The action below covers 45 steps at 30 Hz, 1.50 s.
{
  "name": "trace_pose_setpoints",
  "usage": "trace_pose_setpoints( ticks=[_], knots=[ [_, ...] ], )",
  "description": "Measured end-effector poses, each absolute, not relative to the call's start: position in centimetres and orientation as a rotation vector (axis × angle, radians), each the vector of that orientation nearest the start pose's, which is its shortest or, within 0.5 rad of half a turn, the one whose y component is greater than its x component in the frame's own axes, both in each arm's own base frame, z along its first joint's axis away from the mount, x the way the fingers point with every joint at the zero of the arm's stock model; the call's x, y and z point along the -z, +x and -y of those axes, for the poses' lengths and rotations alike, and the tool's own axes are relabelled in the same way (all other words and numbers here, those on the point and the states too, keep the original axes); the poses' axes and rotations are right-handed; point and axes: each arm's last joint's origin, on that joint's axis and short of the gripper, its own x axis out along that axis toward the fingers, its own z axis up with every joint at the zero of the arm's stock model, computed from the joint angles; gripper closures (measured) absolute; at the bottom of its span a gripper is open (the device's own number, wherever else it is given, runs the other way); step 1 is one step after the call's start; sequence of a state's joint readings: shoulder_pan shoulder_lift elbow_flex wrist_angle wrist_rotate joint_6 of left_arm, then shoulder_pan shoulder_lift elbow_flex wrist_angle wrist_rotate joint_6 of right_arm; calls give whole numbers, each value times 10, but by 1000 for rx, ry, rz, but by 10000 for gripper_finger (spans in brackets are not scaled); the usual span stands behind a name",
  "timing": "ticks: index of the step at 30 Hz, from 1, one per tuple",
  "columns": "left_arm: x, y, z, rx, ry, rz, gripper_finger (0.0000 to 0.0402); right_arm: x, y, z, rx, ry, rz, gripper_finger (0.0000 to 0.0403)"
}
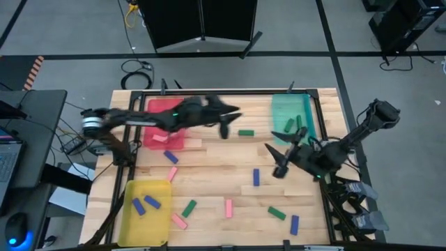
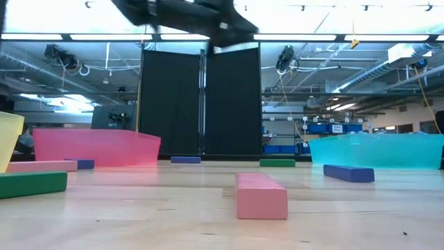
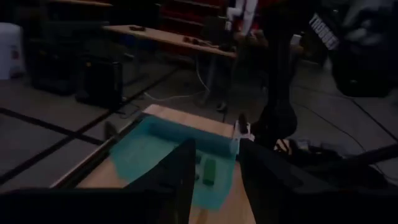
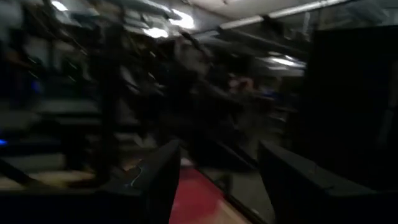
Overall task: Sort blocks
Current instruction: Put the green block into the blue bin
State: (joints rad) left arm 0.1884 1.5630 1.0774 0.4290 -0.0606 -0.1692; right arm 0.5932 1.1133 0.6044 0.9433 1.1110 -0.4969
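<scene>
1. The red tray (image 1: 164, 120) sits at the far left of the wooden table (image 1: 209, 171); one pink block (image 1: 162, 138) lies at its near edge, and the left arm hides much of the tray.
2. The teal tray (image 1: 293, 117) stands at the far right and holds at least two green blocks (image 1: 290, 125), seen also in the left wrist view (image 3: 209, 171).
3. The yellow tray (image 1: 146, 209) is at the near left with two blue blocks (image 1: 152, 202) inside.
4. Loose blocks lie scattered on the table: a green one (image 1: 245, 132) just left of the teal tray, a blue one (image 1: 256, 177) mid-table, a pink one (image 1: 228, 208) nearer the front, and others in pink, green and blue around them.
5. The left gripper (image 1: 224, 129) hangs raised over the table between the red and teal trays; its fingers (image 3: 177, 177) stand a narrow gap apart, and nothing shows between them.
6. The right gripper (image 1: 277, 162) hovers over the right part of the table, in front of the teal tray, fingers (image 4: 158, 180) spread with nothing between them.
</scene>
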Motion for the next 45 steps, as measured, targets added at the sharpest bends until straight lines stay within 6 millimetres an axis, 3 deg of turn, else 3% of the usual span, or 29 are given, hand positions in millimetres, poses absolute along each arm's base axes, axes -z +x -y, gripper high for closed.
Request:
trace_pose_setpoints(
  ticks=[3, 8, 16, 23, 30, 34, 40, 45],
  knots=[
    [-301, 317, -53, -274, -190, -23, 271, -291, 213, -81, 613, -155, 62, 181],
    [-310, 268, -27, -271, -188, 40, 271, -264, 235, -38, 476, 0, -74, 186],
    [-314, 225, 6, -303, -166, -63, 271, -231, 249, 7, 418, 34, -315, 186],
    [-311, 214, 35, -325, -133, -114, 271, -198, 280, 40, 369, 29, -708, 185],
    [-310, 207, 60, -330, -139, -101, 271, -181, 309, 65, 261, -75, -1021, 185],
    [-310, 202, 73, -332, -145, -95, 271, -170, 315, 80, 177, -102, -1106, 185],
    [-305, 200, 90, -351, -128, -99, 271, -151, 312, 106, 194, -83, -1186, 185],
    [-297, 204, 98, -371, -120, -119, 271, -135, 312, 116, 151, -14, -1215, 185]
  ],
)
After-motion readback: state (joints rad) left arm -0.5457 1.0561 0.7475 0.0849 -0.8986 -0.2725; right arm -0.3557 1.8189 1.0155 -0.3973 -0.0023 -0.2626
